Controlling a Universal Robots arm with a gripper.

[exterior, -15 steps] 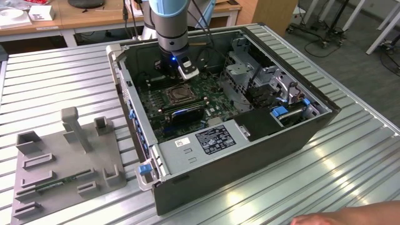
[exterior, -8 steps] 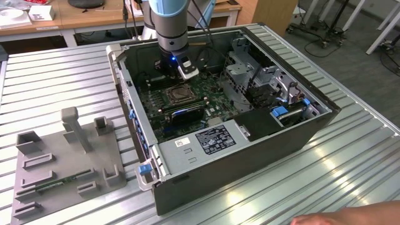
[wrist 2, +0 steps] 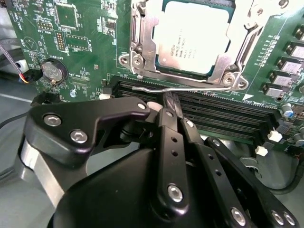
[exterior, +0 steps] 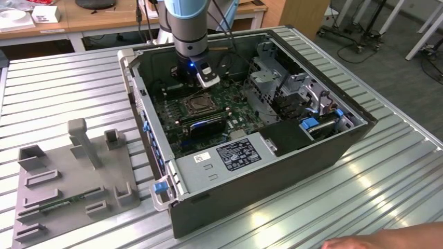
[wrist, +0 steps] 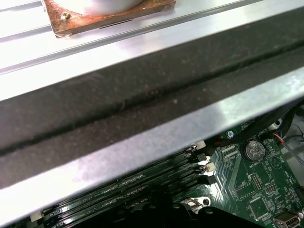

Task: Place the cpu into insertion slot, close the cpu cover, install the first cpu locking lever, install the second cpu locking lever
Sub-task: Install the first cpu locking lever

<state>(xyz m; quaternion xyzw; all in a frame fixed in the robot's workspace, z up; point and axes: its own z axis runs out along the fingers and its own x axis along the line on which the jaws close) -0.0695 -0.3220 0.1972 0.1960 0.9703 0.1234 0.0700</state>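
On the ribbed metal table [exterior: 69, 88], the open computer case [exterior: 277, 179] holds the cpu [wrist 2: 194, 38] under its cpu cover [wrist 2: 142, 47] (pincer [wrist 2: 171, 98] clenched).

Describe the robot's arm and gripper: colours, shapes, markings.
The arm is a grey tube with a pale blue band, and a small blue light glows near its wrist. The gripper is matte black, built from flat linked bars joined by silver screws, with narrow fingers.

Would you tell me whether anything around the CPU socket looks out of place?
Nothing stands out: the cpu lies flat and square under the cpu cover, nothing bent or spilled. The shut gripper is at a locking lever along the cover's edge; whether it is latched is unclear.
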